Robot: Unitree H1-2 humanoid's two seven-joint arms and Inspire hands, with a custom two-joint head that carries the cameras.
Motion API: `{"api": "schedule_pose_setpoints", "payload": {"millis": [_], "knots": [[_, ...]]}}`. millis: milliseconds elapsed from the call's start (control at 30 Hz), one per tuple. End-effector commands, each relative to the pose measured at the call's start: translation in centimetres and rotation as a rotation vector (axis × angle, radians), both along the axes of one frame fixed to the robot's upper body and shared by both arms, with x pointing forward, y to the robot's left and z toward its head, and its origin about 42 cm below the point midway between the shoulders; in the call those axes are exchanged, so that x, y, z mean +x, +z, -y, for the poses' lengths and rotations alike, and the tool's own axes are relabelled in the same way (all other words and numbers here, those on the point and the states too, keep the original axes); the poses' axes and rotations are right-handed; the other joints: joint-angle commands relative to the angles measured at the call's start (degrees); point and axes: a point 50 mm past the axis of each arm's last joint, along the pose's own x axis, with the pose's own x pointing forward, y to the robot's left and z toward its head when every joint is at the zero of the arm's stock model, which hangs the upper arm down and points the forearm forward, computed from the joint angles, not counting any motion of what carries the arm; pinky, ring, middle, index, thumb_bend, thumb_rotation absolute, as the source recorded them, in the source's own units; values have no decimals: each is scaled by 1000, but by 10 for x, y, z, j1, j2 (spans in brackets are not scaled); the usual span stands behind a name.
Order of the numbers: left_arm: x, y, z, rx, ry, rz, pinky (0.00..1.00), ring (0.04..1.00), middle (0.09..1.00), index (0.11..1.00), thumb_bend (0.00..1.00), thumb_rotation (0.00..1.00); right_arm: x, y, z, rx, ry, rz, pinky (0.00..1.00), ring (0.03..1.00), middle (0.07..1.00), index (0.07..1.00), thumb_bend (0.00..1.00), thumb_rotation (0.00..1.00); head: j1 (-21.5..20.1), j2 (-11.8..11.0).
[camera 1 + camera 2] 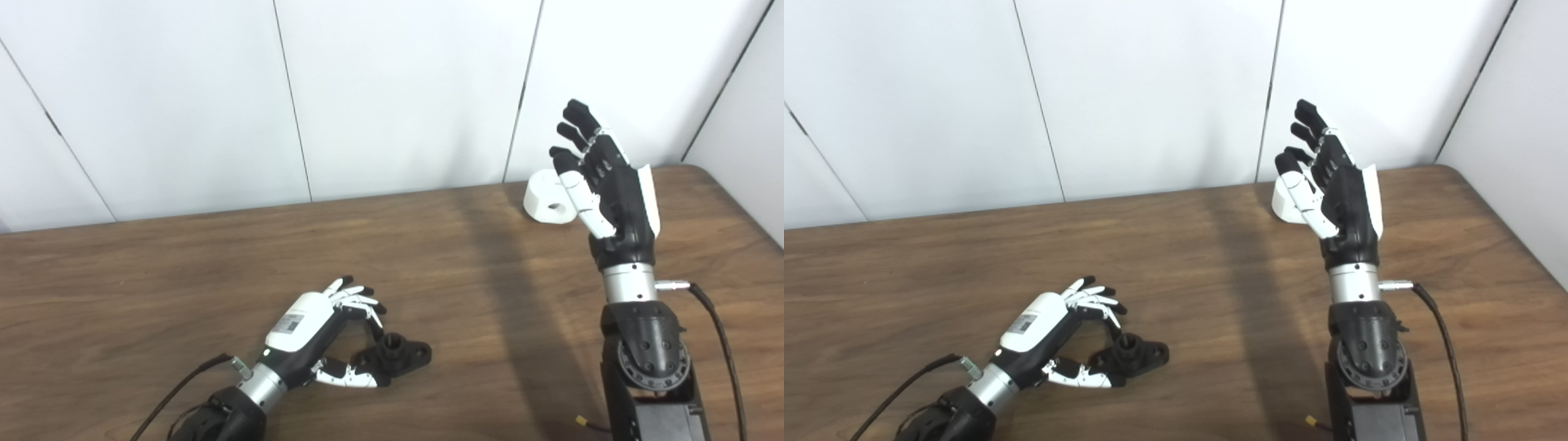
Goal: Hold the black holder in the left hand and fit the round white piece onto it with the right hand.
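From my left eye, the table (pixel 184 275) is brown wood-grain with a matte sheen, backed by smooth white wall panels (pixel 398 92). The black holder (pixel 398 354) lies flat on it near the front edge: a dull plastic plate with rounded lobes and a short ribbed collar standing at its middle. My left hand (pixel 318 334) lies low around its near end, index fingertip at the plate's far edge and thumb along the plate's near edge, loosely cupping it; I cannot tell whether I truly grip it. The round white piece (pixel 547 197) is a smooth, thick disc with a centre hole, tilted on the table far back on the right.

From my right eye, my right hand (pixel 1332 184) stands upright on its wrist, palm facing left, fingers spread and empty, just in front of the white piece and partly covering it.
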Motion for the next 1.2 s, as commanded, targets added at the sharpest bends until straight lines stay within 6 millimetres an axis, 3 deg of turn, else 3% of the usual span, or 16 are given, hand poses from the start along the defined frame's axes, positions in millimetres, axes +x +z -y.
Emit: {"api": "schedule_pose_setpoints", "payload": {"millis": [0, 300, 633, 967, 1167], "knots": [[-1, -6, -2, 33, 1, -1, 1000, 885, 759, 485, 523, 64, -4, 16, 13, -75, -77, 75, 752, 854, 880, 853, 455, 567, -3, -3], [3, -12, -5, 21, 26, -1, 1000, 892, 765, 485, 524, 60, -6, 5, 60, -222, -233, -2, 748, 838, 857, 827, 625, 252, -17, -21], [5, -19, -5, 8, 34, 1, 1000, 887, 760, 485, 524, 60, 8, 8, 98, -400, -314, -83, 773, 836, 867, 845, 823, 233, -33, -41], [6, -24, -6, 0, 36, -3, 997, 886, 759, 485, 524, 62, 37, 4, 146, -510, -290, -144, 778, 828, 854, 840, 904, 184, -40, -57], [5, -26, -7, -3, 37, 2, 988, 884, 760, 485, 524, 61, 55, 3, 158, -546, -285, -227, 793, 849, 865, 841, 904, 189, -38, -60]]}}
